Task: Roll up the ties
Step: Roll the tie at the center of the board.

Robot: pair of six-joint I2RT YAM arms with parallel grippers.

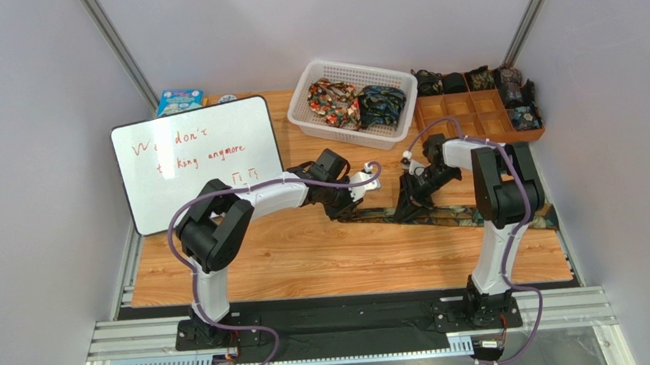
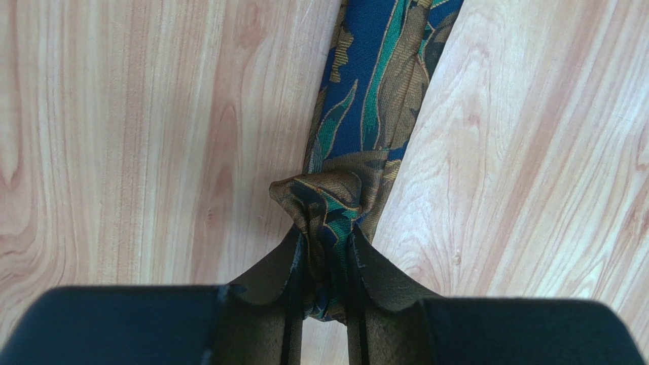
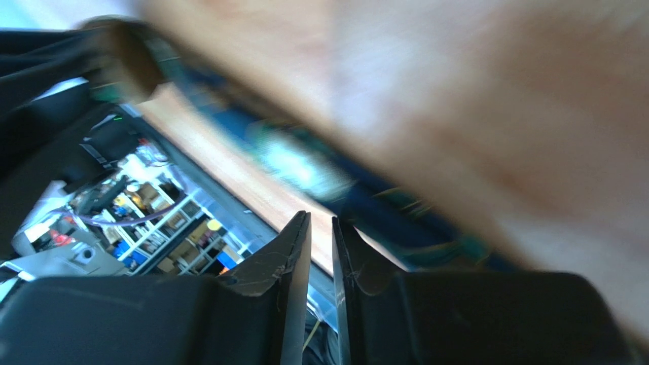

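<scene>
A long dark tie (image 1: 473,215) with a blue, green and gold pattern lies flat across the wooden table, running right from the middle. My left gripper (image 1: 358,199) is shut on its left end; in the left wrist view the bunched end (image 2: 335,201) sits pinched between the fingers (image 2: 326,243). My right gripper (image 1: 408,209) hovers low over the tie just to the right of it. In the blurred right wrist view its jaws (image 3: 320,224) stand almost together with nothing between them, and the tie (image 3: 305,171) is a smear beyond.
A white slotted basket (image 1: 310,118) at the back holds two bunched ties (image 1: 335,102) (image 1: 381,105). A brown compartment tray (image 1: 477,114) at the back right holds small rolled ties (image 1: 524,116). A whiteboard (image 1: 199,163) lies at the left, with a blue box (image 1: 178,100) behind it.
</scene>
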